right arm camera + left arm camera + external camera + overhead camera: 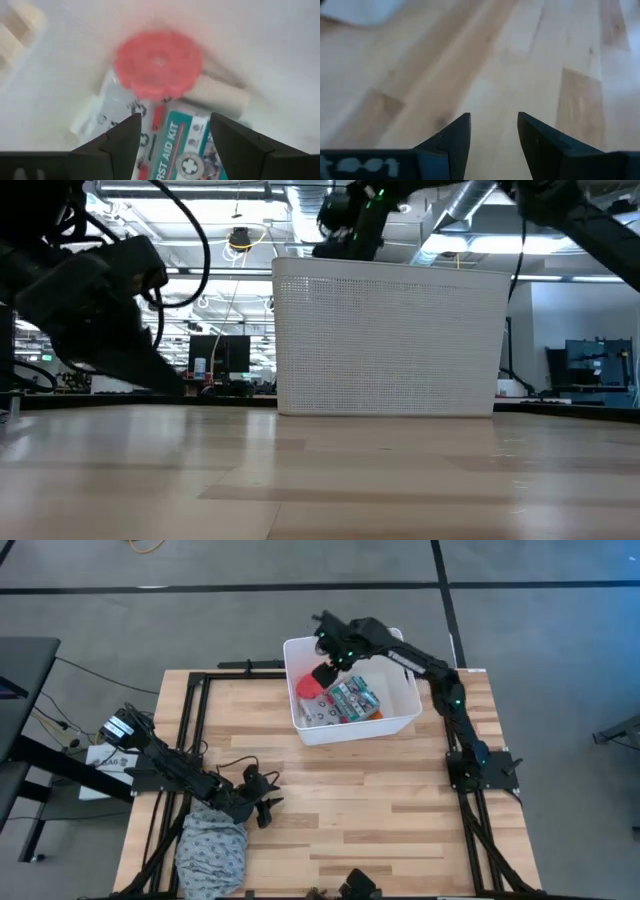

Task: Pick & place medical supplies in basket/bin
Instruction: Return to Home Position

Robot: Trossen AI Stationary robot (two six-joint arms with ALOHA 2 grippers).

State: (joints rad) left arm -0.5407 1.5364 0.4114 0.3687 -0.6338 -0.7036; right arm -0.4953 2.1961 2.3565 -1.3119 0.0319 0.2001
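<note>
The right gripper [325, 673] hangs over the far left part of the white bin [362, 730], which stands on the far side of the wooden table [380, 810]. In the low view it sits just above the bin's rim. Its own wrist view looks down past two spread fingers [120, 137] with nothing between them. Below them, on the bin's floor, lie a pink disc [159, 62], a beige roll [220, 96] touching the disc's edge, a green-and-red first aid box [182, 150] and a white packet [105, 117] partly under the disc. From above, the disc and the box lie side by side in the bin, with the packet nearer the front wall. The left gripper [267, 807] moves low over the near left part of the table, well apart from the bin. Its fingers [457, 132] are released over bare wood. A grey cloth bundle [212, 850] lies just beside that arm at the near edge.
</note>
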